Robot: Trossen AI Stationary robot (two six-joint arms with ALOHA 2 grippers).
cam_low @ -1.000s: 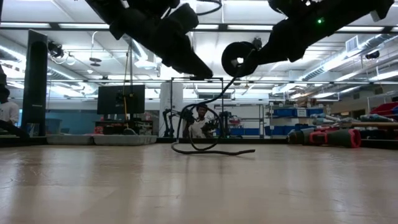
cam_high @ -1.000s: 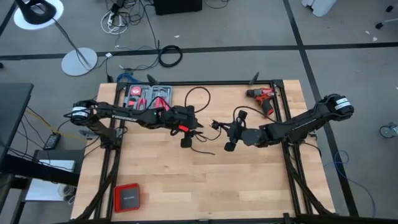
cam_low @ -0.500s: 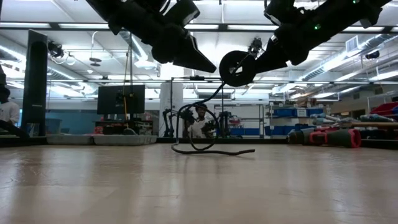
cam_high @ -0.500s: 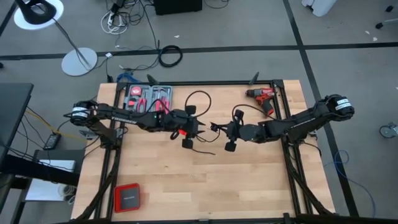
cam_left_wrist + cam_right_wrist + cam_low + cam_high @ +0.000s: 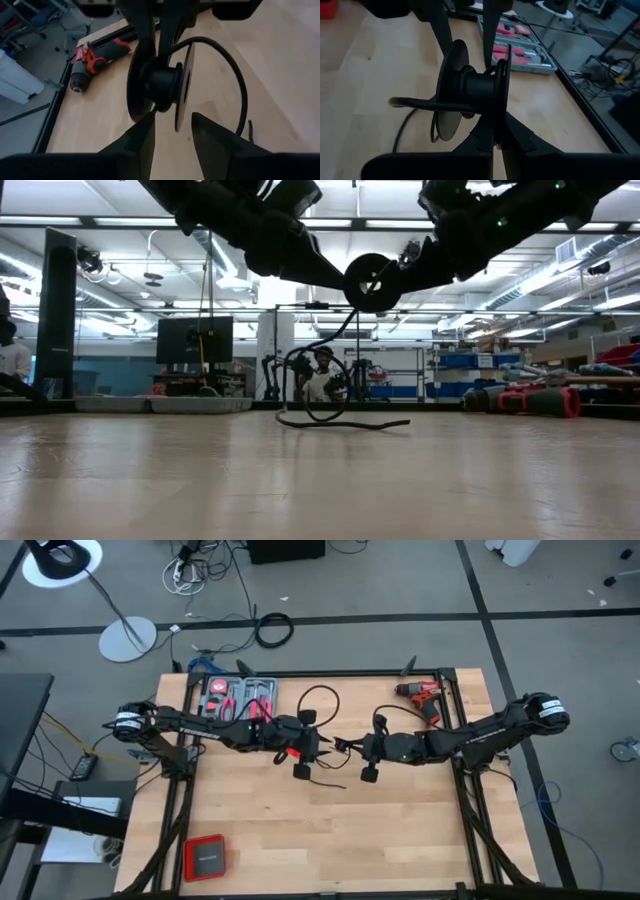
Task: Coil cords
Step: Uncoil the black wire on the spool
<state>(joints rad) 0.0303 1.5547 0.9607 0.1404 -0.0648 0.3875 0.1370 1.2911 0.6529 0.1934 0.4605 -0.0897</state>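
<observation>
Right wrist view, jaws first: what do you have in them?

— Your right jaws are pinched together on the rim of one flange of a black spool (image 5: 470, 90), with the fingers (image 5: 520, 135) meeting just under it. Your left jaws stand apart and look empty in the left wrist view. Their fingers (image 5: 135, 145) sit just short of the spool and face it.

And where is the cord?

— The thin black cord (image 5: 415, 103) crosses the spool's hub and hangs down from it. In the low view it stands up in a springy loop and then trails flat on the table (image 5: 400, 830) between your two arms.

How will it handle, and where do you take it?

— Judge it light and limp, but with enough curl to spring off the hub if it goes slack. It looks smooth, so a loose pinch may slip. Take it close to the hub, on the run just leaving the spool. Don't take it by the loose end, which would whip about.

And the arms?

— Your left arm (image 5: 200, 722) and right arm (image 5: 480, 735) both reach in low and nearly level. They meet mid-table, jaws facing each other and raised off the wood. The red drill (image 5: 95, 57) and the tool case (image 5: 520, 50) lie well apart at the far edge.
</observation>
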